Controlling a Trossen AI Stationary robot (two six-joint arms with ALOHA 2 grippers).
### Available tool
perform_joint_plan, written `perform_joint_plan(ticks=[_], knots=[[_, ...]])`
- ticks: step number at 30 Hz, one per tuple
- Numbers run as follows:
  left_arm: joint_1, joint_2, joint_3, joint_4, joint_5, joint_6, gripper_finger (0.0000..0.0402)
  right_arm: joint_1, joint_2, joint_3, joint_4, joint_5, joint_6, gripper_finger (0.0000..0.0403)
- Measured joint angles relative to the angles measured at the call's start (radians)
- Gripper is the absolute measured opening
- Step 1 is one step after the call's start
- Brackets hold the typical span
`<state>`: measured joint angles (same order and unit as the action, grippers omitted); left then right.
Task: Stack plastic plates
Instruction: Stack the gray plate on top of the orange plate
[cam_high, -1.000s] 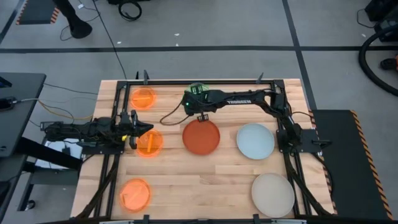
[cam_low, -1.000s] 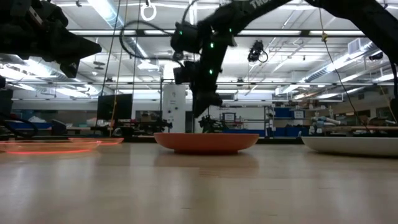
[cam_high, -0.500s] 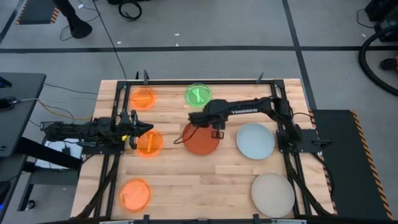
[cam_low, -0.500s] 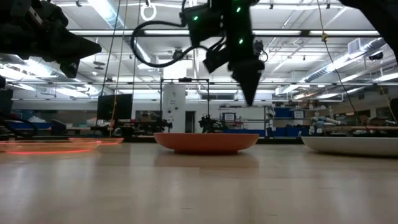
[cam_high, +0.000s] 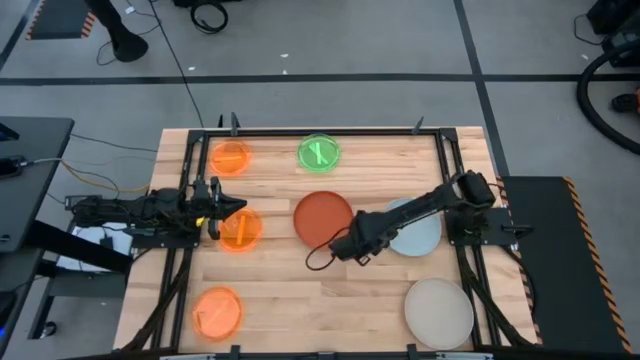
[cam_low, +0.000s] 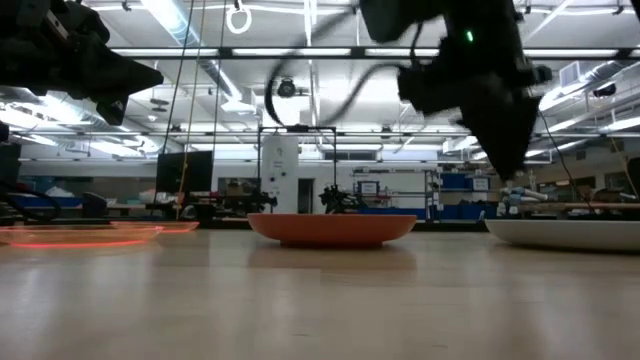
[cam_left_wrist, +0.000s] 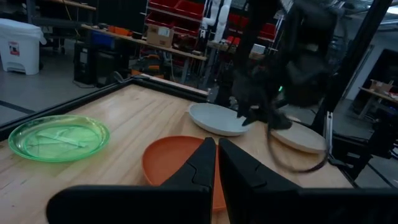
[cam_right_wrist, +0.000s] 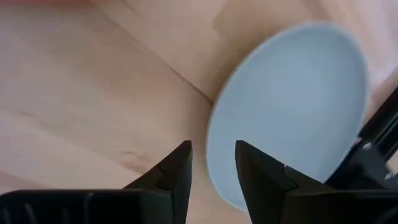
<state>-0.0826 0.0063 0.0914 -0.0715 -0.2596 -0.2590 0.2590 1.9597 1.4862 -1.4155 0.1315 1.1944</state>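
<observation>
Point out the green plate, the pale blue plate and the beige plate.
green plate (cam_high: 319, 153): high view, its centre.
pale blue plate (cam_high: 418, 232): high view, bare part right of the right arm.
beige plate (cam_high: 439, 312): high view, its centre.

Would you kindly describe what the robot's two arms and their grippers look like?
Both arms are dark, slim and jointed, trailing black cables. The left gripper has two flat black fingers tapering to tips. The right gripper has matching black, angular fingers. A small green light glows on the right arm.
</observation>
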Motion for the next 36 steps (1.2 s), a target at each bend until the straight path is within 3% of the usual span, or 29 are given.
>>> perform_joint_plan(ticks=[6, 15, 24, 27, 31, 34, 36], knots=[[0.0, 0.0, 0.0, 0.0, 0.0, 0.0, 0.0027, -0.009, 0.004, -0.129, 0.157, -0.027, -0.008, 0.0127], [0.0, 0.0, 0.0, 0.006, 0.0, 0.0, 0.0027, -0.052, 0.014, -0.227, 0.228, -0.034, -0.043, 0.0119], [0.0, 0.0, 0.0, 0.007, 0.0, 0.0, 0.0027, -0.054, 0.017, -0.266, 0.247, -0.043, -0.076, 0.0039], [0.0, 0.0, 0.0, 0.007, 0.0, 0.0, 0.0027, -0.054, 0.017, -0.232, 0.187, -0.029, -0.089, 0.0015], [0.0, 0.0, 0.0, 0.008, 0.0, 0.0, 0.0027, -0.054, 0.016, -0.115, 0.011, 0.041, -0.115, 0.0017], [0.0, 0.0, 0.0, 0.008, 0.0, 0.0, 0.0027, -0.042, 0.011, 0.013, -0.085, 0.153, -0.154, 0.0016], [0.0, 0.0, 0.0, 0.008, 0.0, 0.0, 0.0027, -0.024, 0.009, 0.093, -0.097, 0.255, -0.275, 0.0015]])
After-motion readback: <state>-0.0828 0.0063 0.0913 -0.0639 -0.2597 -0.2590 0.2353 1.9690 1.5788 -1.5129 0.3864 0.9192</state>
